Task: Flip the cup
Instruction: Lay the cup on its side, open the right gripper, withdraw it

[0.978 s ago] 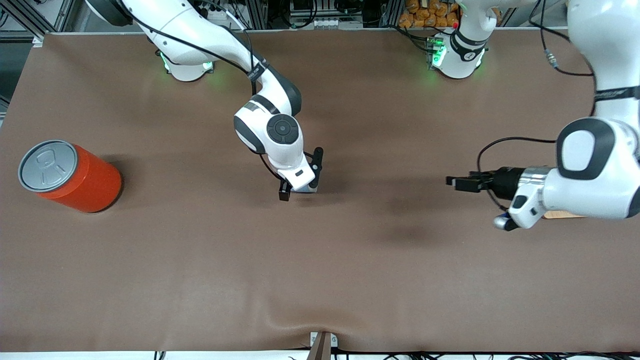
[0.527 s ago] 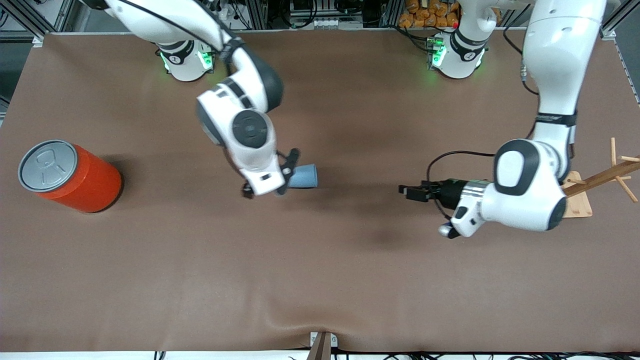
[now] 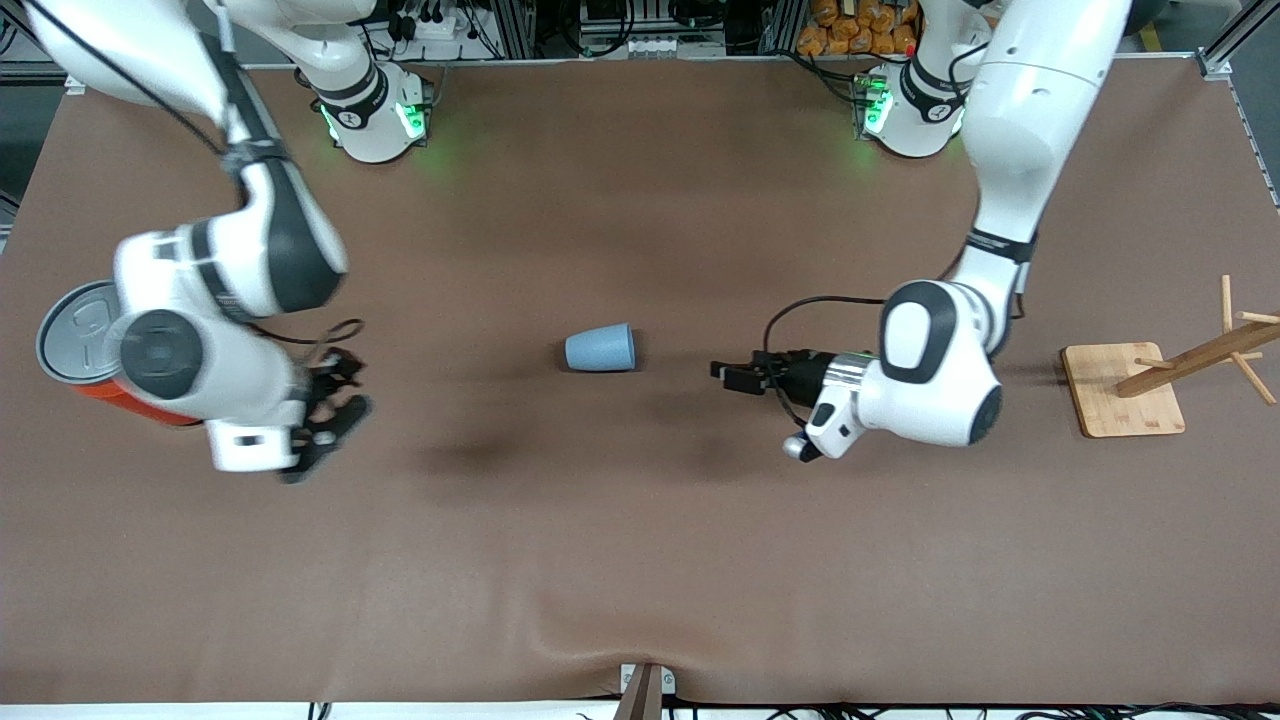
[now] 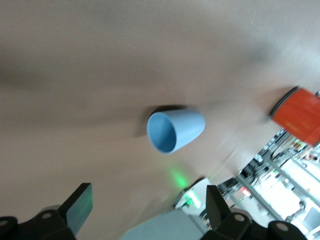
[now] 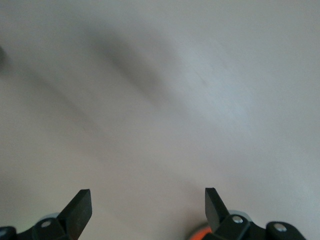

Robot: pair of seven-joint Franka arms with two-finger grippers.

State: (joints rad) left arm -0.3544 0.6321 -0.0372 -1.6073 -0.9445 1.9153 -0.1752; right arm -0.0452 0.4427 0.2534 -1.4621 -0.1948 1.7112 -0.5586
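Observation:
The light-blue cup (image 3: 600,350) lies on its side on the brown table, its mouth turned toward the left arm's end. My left gripper (image 3: 728,374) hangs open, well higher than the cup and a short gap from its mouth, holding nothing. In the left wrist view the cup (image 4: 175,131) shows its open mouth ahead of the spread left gripper (image 4: 148,205). My right gripper (image 3: 328,418) is open and empty over the table beside the orange canister, well away from the cup. The right wrist view shows the right gripper (image 5: 147,202) over bare table.
An orange canister with a grey lid (image 3: 70,335) stands at the right arm's end, partly covered by the right arm; the canister (image 4: 300,115) also shows in the left wrist view. A wooden peg stand on a square base (image 3: 1120,402) sits at the left arm's end.
The right arm has swung off the cup toward the orange canister, leaving the cup on its side. The left arm has moved in toward the cup's mouth.

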